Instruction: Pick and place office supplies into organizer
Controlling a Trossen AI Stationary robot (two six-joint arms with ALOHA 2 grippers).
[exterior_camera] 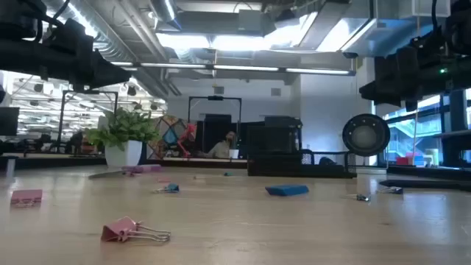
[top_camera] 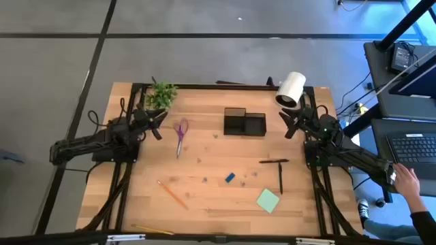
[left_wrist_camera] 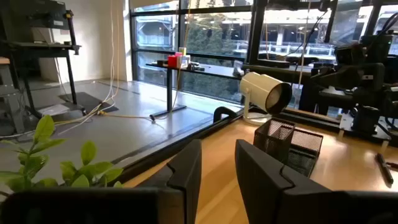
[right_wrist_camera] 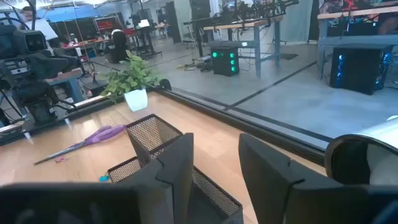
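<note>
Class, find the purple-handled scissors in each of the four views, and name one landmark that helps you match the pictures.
High view: scissors left of centre, between the plant and the organizer.
Low view: purple handles flat at left, right of the plant's white pot.
Left wrist view: not in it.
Right wrist view: scissors beyond the organizer.
Shared landmark: the plant, in all four.

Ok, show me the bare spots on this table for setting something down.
Bare wood lies between the scissors and the organizer, and along the near edge between the orange pencil and the sticky pad. It is crowded around the blue block and the pens.
</note>
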